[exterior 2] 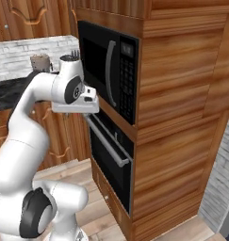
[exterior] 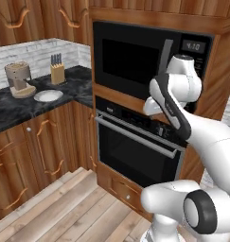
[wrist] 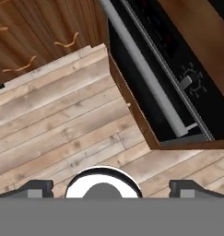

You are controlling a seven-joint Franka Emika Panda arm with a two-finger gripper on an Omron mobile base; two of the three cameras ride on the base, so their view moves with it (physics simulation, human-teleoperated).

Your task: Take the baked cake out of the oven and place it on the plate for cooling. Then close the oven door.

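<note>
The black built-in wall oven (exterior: 135,142) sits in a tall wooden cabinet column, below the black microwave with a keypad (exterior: 140,59); its wide black glass-fronted drop-down oven door (exterior: 133,153) stands shut, flush with the cabinet face, and the long horizontal silver bar handle (exterior: 135,136) runs along its top edge from about 9 o'clock to 3 o'clock. In the hand view that handle (wrist: 145,73) slants from 12 o'clock down toward 4 o'clock, with the oven's knob-and-display control strip (wrist: 182,78) just beyond it at 2 o'clock; bare wooden plank floor (wrist: 58,124) spreads over the 7 to 10 o'clock side, open and free of obstacles.

The two-finger gripper (wrist: 111,190) hangs in front of the oven, above the handle and apart from it, touching nothing; its dark fingertips (wrist: 37,189) stand wide apart at the bottom corners, with nothing between them.

The small round white shallow plate (exterior: 48,95) lies on the dark marbled countertop (exterior: 12,106) at 9 o'clock in the left base view, well apart from the arm; the tan round-based coffee grinder (exterior: 19,80) stands just beside it at 10 o'clock, and the wooden knife block (exterior: 57,71) is near at 1 o'clock of the plate; a strip of bare counter lies between the plate and the counter's front edge.

The baked cake cannot be seen behind the closed door.
</note>
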